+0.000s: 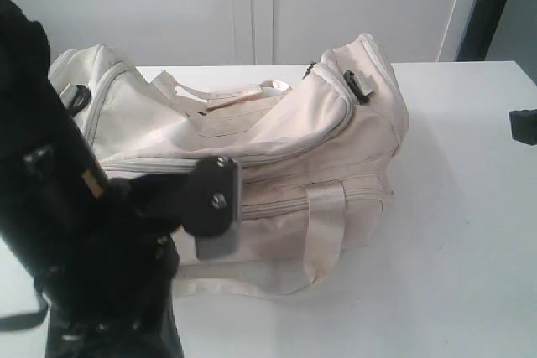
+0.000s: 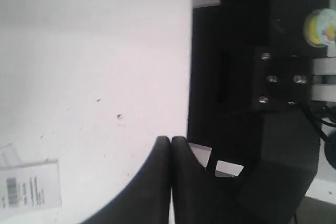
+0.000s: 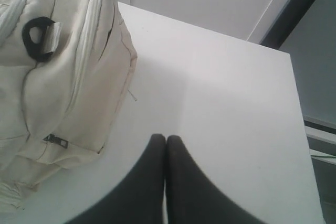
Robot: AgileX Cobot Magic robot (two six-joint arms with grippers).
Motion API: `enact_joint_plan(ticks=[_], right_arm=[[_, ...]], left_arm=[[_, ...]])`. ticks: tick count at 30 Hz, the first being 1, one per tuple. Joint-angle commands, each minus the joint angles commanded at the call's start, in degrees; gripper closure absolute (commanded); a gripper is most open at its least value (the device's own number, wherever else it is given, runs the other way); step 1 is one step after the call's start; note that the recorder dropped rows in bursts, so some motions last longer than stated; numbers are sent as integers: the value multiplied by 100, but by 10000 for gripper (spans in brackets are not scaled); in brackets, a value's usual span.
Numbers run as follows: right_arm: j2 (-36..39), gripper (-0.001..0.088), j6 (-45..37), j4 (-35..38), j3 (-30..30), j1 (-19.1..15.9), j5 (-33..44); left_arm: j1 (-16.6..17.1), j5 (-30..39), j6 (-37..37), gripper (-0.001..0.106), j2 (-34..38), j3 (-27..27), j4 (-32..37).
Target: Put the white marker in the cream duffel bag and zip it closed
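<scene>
On the smooth white table (image 1: 453,207) the cream duffel bag (image 1: 277,140) is seen lying lengthwise, its soft fabric slumped and creased, with rounded ends and a sagging top. Flat cream webbing handles (image 1: 327,224) are stitched down its front panel, and pale grey zippers (image 1: 277,157) are run in long lines along the top and the front pocket; whether the top zipper is fully drawn cannot be told. A black strap ring (image 3: 35,36), glossy and oval, is held in a fabric loop on the bag's end, and a small dark zipper pull (image 3: 56,140) is hung lower on the same end. The matte black left arm (image 1: 50,207), carrying an angular bracket (image 1: 210,199) fixed with bright screws, is set across the near left part of the bag in the exterior view and hides it there. The left gripper (image 2: 171,139) is held with its tapered black fingers pressed together on nothing, over the table's edge, where dark machine housing is seen beyond the rim; a flat white paper barcode tag (image 2: 31,184) lies on the table near it. The right gripper (image 3: 166,138) is likewise brought together with nothing between its smooth, rounded fingers, and the bag's end is placed near it but apart, with bare tabletop between. The white marker cannot be made out in any view, so its place relative to either gripper cannot be told.
</scene>
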Motion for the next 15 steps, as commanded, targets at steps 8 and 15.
enact_joint_plan(ticks=[8,15], right_arm=[[0,868,0,0,0,0,0],[84,868,99,-9,-1,0,-8]], left_arm=[[2061,-198,-165,1053,-798,0,361],[3149,-761,-1209,1053,-989,0,1197]])
